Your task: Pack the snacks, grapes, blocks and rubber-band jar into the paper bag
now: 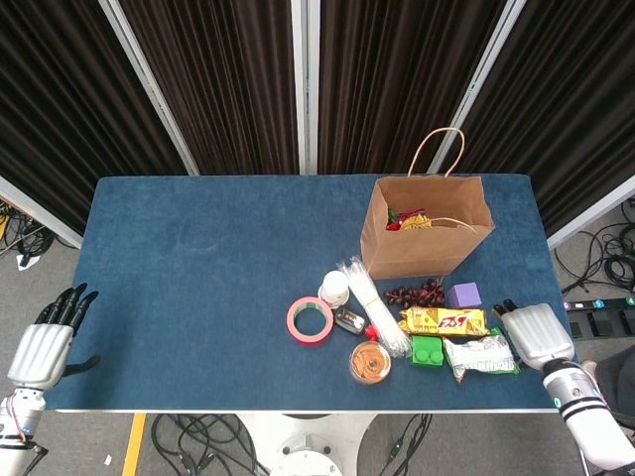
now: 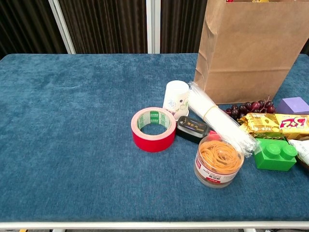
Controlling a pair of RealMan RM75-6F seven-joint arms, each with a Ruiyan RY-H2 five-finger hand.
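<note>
- Paper bag (image 2: 253,48): top and handles cut off by chest view's upper edge; contents mostly hidden.
- Yellow snack packet (image 2: 275,123), white wrapper (image 2: 301,147): clipped at chest view's right edge.
- Black tin (image 2: 192,129) label: too small to read.
- Right hand (image 1: 537,335): fingers' pose unclear.

The paper bag (image 1: 427,228) stands near the bench's (image 1: 198,278) far right corner, seemingly holding snacks; grapes (image 1: 415,294), blocks (image 1: 428,350) and jar (image 1: 370,362) lie before it.
</note>
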